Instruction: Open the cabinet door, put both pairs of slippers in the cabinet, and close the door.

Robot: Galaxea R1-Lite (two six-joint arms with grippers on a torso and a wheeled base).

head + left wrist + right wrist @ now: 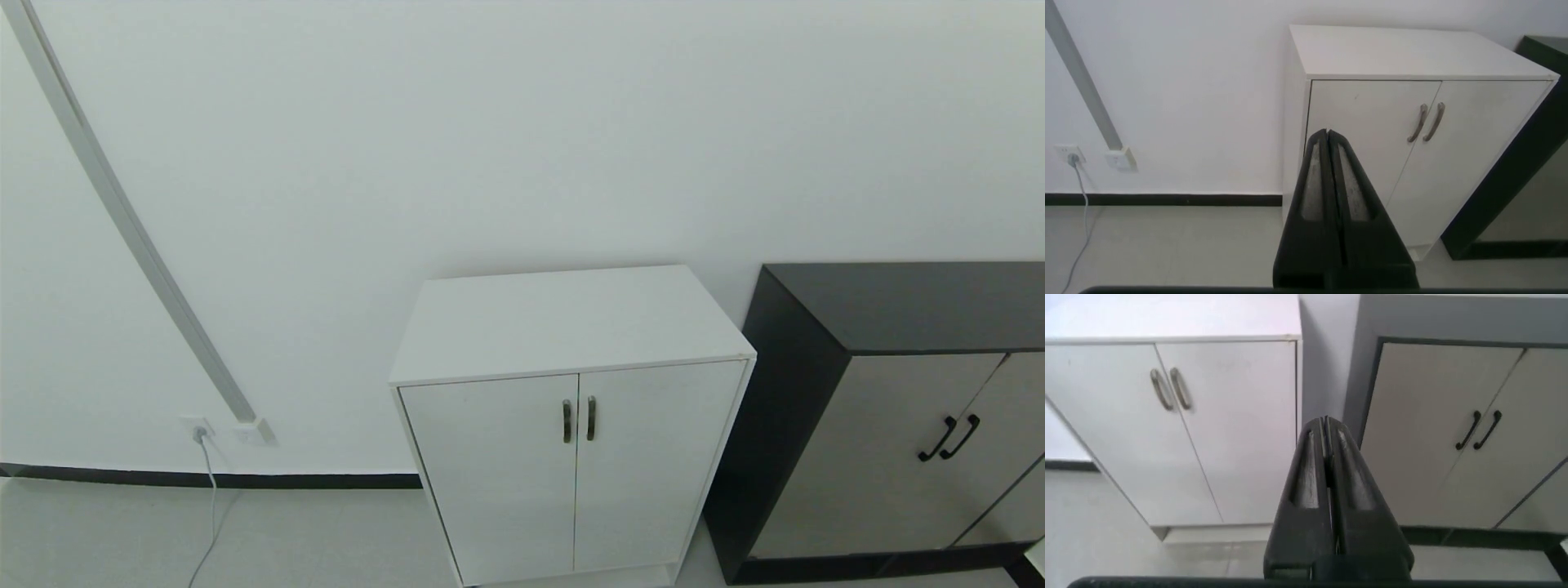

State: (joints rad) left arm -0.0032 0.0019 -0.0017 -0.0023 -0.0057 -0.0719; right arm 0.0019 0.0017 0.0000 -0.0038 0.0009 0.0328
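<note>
In the head view, a white cabinet point(571, 327) is seen standing on the floor point(98, 531) against the far wall. Its two doors point(498, 474) are shut, and two dark upright handles point(566, 421) are set side by side where the doors meet. Just to its right stands one black cabinet point(816, 392), with two grey doors, also shut, and two black handles point(936, 439). To the left, low on the wall, one socket point(197, 428) is fitted with a plug, from which a grey cable point(212, 498) hangs to the floor. A pale conduit strip point(122, 212) runs up the wall from a second plate beside the socket.

In the left wrist view, the left jaws are pressed together with nothing held. They are held short of the white cabinet point(1413, 57), apart from it, and its two handles point(1419, 124) are seen beyond them.

In the right wrist view, the right jaws are likewise closed and hold nothing. Both cabinets lie ahead, the white one point(1233, 416) and the black one point(1437, 416), four handles counted in all.
</note>
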